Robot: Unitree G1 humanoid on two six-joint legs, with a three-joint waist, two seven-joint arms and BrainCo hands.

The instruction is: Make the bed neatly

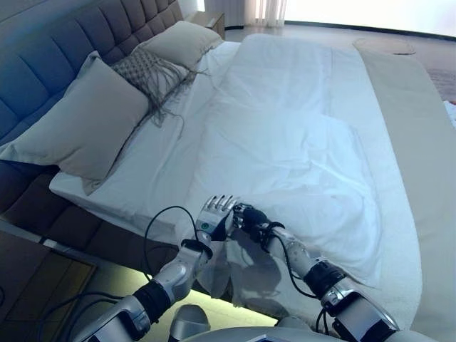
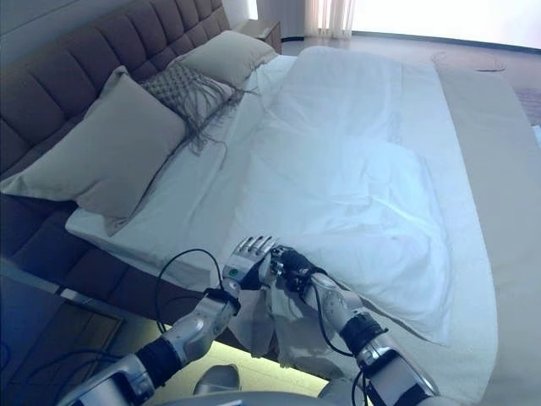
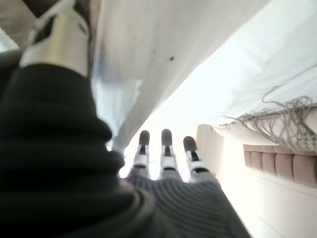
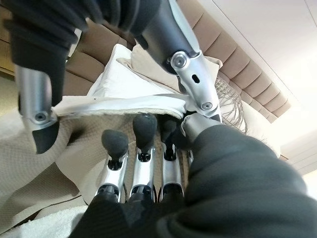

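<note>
— Fingers [image 3: 166,144] on the left hand [image 1: 214,217]: how did they stand?

— Straight and side by side, pointing up toward the bed [image 1: 85,221]. They held nothing. That hand was at the near edge of the mattress, right against the duvet [image 1: 285,142].

— And the right hand [image 1: 251,218]?

— Just beside the left one, almost touching it. Its fingers [image 4: 143,129] were closed, and their tips lay at the duvet's folded edge. They were curled round the cloth.

— Where was the duvet?

— It was spread over the middle of the bed, white and rumpled, with creases running across it. Its near corner hung over the side of the bed just below the two hands. Its top edge stopped short of the pillows, so bare sheet [image 1: 142,178] showed between them.

— What about the pillows?

— They sat in a row against the headboard [image 1: 43,64]. A large pillow [image 1: 85,128] leaned nearest, a fringed cushion [image 1: 149,71] came next to it, and another pillow [image 1: 182,41] lay farthest off.

— Anything else on the bed?

— A beige throw [image 1: 420,142] ran along the foot of it, beside the duvet.
</note>
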